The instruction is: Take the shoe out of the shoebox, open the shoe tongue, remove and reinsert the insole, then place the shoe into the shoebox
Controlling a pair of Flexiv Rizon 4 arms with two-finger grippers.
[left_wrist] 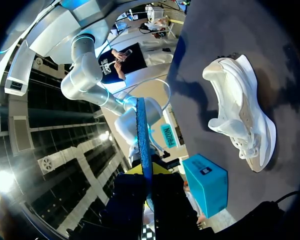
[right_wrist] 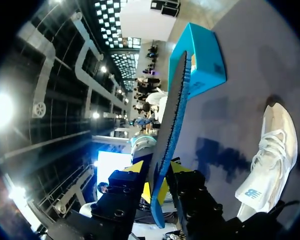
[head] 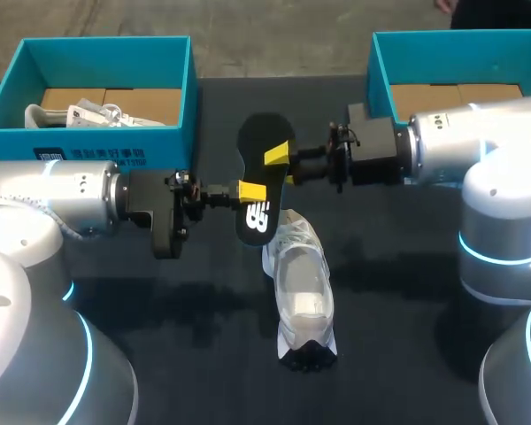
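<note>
the left claw (head: 251, 191) and right claw (head: 278, 156) both pinch the insole (head: 264, 133) up in the air. the shoe (head: 303, 292) lies on the table at six o'clock from it. i think one claw should let go, then the other tips the insole slowly into the shoe.

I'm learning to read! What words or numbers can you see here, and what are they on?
On the insole: a white logo, no plain words.
On the left box: white label print, too small to read.
On the shoe: a small mark, too blurred.
</note>
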